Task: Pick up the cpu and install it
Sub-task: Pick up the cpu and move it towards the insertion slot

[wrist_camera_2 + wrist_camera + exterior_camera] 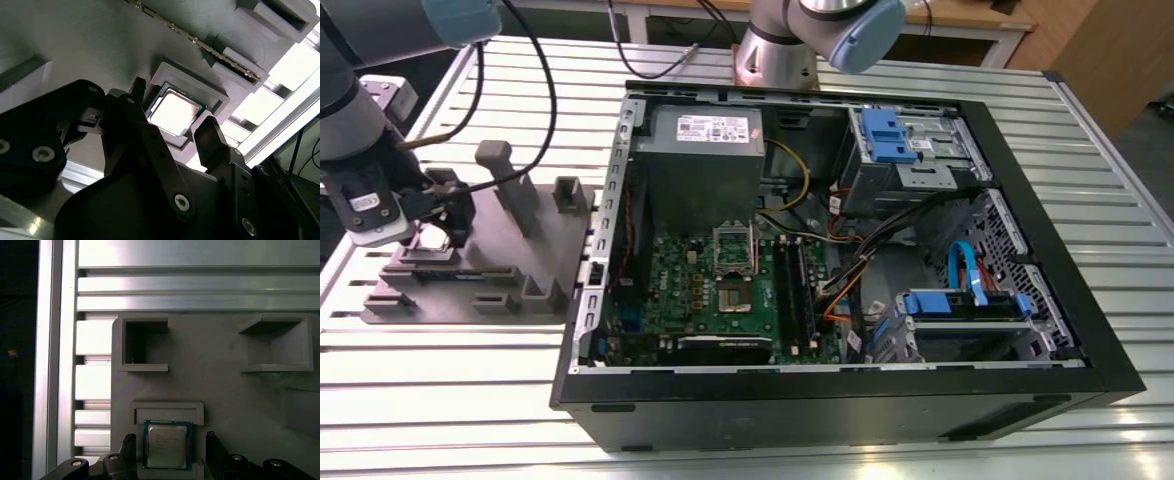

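Note:
The cpu point(166, 445) is a small square chip with a shiny metal top, and it lies flat in a shallow nest on the grey fixture plate point(225, 390). In both wrist views my gripper point(170, 441) is open and low over the plate, one black finger point(128, 444) on each side of the chip with a small gap to each. The second wrist view shows the cpu point(175, 107) between the fingertips point(209, 136). In the exterior view my gripper point(430, 230) hangs over the left part of the fixture plate point(494, 262).
An open computer case point(1067, 390) lies on the slatted metal table point(454, 400), to the exterior view's right of the fixture. Its green motherboard point(680, 290) has a socket point(732, 298) near the middle. Grey posts point(500, 180) stand on the fixture. A second arm's base point(781, 55) is behind the case.

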Controlling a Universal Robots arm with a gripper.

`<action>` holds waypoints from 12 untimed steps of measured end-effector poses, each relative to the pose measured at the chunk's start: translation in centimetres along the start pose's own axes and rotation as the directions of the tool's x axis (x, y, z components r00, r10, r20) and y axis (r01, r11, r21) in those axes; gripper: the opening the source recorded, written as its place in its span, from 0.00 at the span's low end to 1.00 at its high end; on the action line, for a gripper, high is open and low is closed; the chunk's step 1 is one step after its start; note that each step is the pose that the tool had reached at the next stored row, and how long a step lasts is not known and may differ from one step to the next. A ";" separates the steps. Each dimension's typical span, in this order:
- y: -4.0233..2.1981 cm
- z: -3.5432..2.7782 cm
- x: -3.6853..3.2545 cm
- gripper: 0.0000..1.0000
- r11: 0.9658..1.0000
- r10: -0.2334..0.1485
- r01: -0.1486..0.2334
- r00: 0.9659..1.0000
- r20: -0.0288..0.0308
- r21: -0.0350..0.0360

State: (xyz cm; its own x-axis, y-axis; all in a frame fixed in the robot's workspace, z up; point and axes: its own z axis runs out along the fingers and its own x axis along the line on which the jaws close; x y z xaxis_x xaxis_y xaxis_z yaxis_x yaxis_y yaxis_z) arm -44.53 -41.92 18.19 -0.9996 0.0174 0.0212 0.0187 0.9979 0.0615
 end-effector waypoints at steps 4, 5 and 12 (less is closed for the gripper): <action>0.00 0.06 0.00 0.66 1.000 0.000 0.000 1.000 0.001 0.000; 0.00 0.06 0.00 0.66 1.000 0.000 0.000 1.000 0.001 0.000; 0.04 0.08 0.16 0.66 1.000 0.000 0.000 1.000 0.001 0.000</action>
State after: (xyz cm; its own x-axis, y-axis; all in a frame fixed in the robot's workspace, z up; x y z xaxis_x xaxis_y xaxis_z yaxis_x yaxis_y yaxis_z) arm -44.69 -41.87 18.12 -0.9996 0.0174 0.0207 0.0186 0.9979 0.0615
